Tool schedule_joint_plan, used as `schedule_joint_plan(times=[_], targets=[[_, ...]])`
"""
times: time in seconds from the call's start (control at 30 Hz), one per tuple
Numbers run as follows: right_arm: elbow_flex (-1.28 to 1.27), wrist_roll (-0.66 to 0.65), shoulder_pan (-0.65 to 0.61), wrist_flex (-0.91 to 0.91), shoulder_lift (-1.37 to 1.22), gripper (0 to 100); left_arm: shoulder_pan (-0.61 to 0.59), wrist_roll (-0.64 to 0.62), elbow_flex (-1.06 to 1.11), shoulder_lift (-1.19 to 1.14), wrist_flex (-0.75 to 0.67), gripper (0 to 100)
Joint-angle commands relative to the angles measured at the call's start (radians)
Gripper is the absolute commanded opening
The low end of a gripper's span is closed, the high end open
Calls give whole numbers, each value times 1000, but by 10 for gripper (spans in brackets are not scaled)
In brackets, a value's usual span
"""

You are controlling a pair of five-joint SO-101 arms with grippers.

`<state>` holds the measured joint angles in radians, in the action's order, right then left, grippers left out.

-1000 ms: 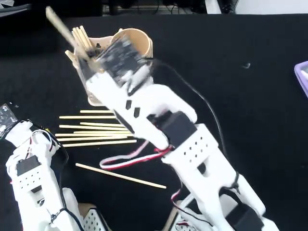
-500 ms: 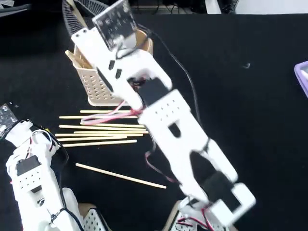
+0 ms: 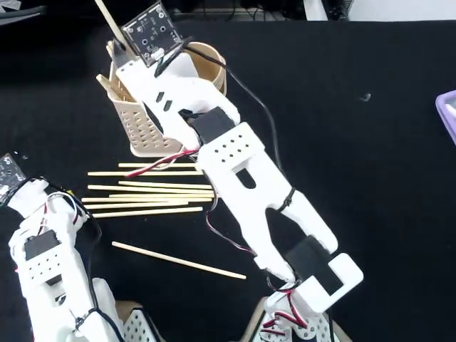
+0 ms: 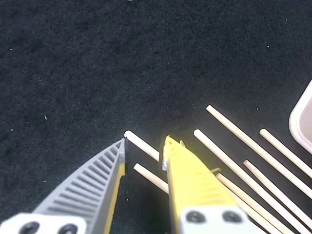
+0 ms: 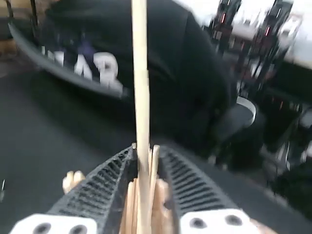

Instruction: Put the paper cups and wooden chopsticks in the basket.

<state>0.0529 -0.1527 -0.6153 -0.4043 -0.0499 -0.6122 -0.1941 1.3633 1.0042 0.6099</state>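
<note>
My right gripper (image 3: 122,51) hangs over the beige basket (image 3: 142,132), opening around one wooden chopstick (image 3: 108,20) that sticks up past the table's far edge. The right wrist view shows that chopstick (image 5: 140,92) loose between the right gripper's fingers, with more sticks (image 5: 139,207) standing in the basket below. A paper cup (image 3: 211,63) sits in the basket. Several loose chopsticks (image 3: 142,191) lie in front of the basket and one (image 3: 178,260) lies apart, nearer. My left gripper (image 4: 144,142) is open low over the stick ends (image 4: 141,145).
The left arm (image 3: 39,249) rests at the near left corner. A purple object (image 3: 449,110) pokes in at the right edge. The basket's corner (image 4: 303,119) shows in the left wrist view. The black tabletop (image 3: 356,142) stretches out to the right.
The right arm has stretched farther out over the basket and carried the chopstick down and back. The left arm has not moved.
</note>
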Motion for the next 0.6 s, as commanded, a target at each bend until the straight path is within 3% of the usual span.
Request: schedule_joint_plan(times=[0.0, 0.23, 0.4, 0.57], targets=[[94, 8, 17, -178, 117, 168, 1, -3, -8, 18, -17, 137], [93, 3, 15, -572, 309, 169, 1, -3, -8, 18, -17, 137], [-70, 2, -52, -861, 421, 172, 1, -3, -8, 18, -17, 137], [-441, -2, -210, -816, 460, 174, 1, -3, -8, 18, -17, 137]])
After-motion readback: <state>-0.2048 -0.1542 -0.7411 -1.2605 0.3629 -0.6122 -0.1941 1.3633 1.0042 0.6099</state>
